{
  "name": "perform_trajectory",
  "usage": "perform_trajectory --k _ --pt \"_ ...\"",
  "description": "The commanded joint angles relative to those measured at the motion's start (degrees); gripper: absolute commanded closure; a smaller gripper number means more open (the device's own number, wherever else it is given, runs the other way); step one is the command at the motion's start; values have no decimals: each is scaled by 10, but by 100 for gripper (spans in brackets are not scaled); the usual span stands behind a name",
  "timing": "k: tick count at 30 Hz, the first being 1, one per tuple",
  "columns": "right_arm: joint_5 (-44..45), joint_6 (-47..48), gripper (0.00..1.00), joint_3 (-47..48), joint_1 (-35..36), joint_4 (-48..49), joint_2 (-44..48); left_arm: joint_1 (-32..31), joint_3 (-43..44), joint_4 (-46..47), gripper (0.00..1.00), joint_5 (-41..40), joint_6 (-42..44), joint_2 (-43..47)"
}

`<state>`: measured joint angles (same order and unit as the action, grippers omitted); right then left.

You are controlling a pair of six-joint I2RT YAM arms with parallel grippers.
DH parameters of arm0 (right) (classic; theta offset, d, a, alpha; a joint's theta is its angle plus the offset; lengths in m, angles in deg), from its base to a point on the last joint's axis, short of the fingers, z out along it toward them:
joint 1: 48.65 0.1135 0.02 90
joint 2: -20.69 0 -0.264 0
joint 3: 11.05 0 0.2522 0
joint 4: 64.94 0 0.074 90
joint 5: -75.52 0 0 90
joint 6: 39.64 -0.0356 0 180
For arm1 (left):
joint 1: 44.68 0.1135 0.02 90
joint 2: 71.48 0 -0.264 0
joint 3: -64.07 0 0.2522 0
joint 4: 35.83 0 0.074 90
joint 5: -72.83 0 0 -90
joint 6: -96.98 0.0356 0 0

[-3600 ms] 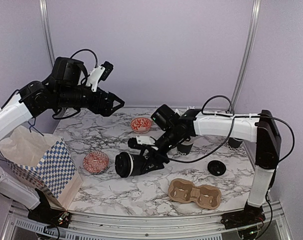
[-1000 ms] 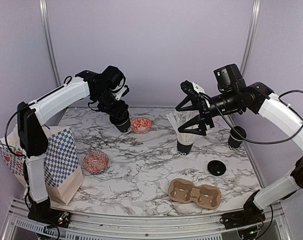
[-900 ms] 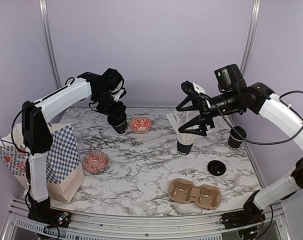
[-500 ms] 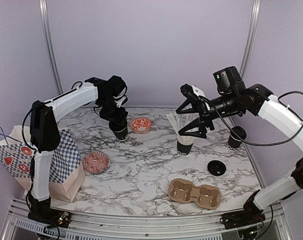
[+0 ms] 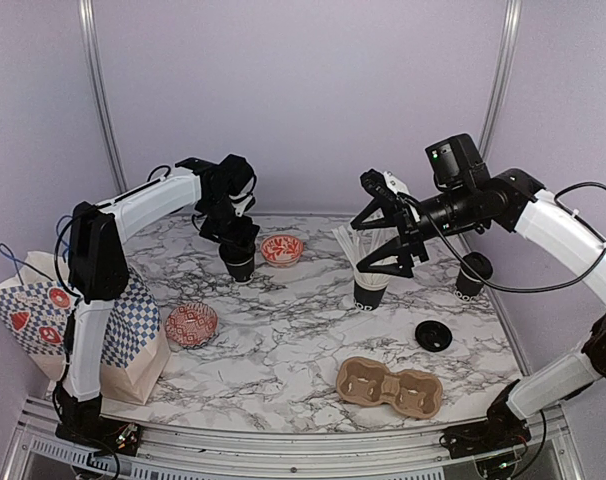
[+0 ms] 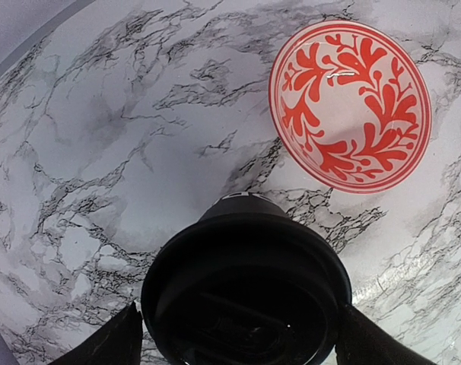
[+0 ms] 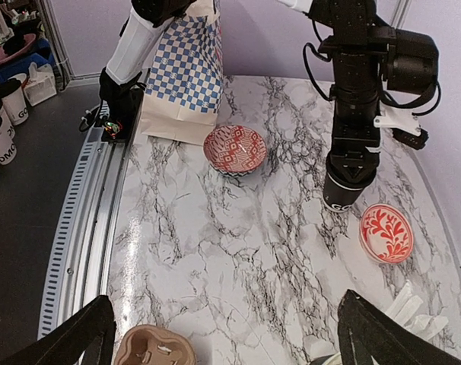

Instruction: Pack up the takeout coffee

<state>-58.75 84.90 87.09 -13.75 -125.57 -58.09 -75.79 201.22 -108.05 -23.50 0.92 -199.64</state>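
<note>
Top external view first: a lidded black cup stands upright on the marble bench, well to the left of the cup of white sticks and a little further back. The left hand hangs straight down over it. From the left wrist camera, the black lid fills the lower middle of the picture. The left hand has its fingers spread wide, one on each side of the lid, and they seem to stand just off it rather than pinching.

A second black cup stands to the right of the stick cup, near it. A loose black lid lies flat to the stick cup's front right.

The right hand hovers in the air just above the stick cup, its fingers gaping wide and holding nothing. The right wrist camera shows the same wide gap.

A red-leaf bowl sits left of the stick cup, just beside the lidded cup. A patterned bowl lies to its front left. The pulp tray lies in front of the stick cup. A checked paper bag stands far to its left.
</note>
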Motion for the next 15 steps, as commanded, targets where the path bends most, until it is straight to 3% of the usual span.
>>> perform_trajectory --k 1,8,15 --pt "-8 3 1 2 -4 -2 -4 5 27 -16 11 -6 -4 -2" --pt "-4 6 1 15 -4 -11 -13 -9 31 -8 9 -16 17 50" --pt "21 8 1 25 -4 -17 -16 -62 13 11 9 -47 30 131"
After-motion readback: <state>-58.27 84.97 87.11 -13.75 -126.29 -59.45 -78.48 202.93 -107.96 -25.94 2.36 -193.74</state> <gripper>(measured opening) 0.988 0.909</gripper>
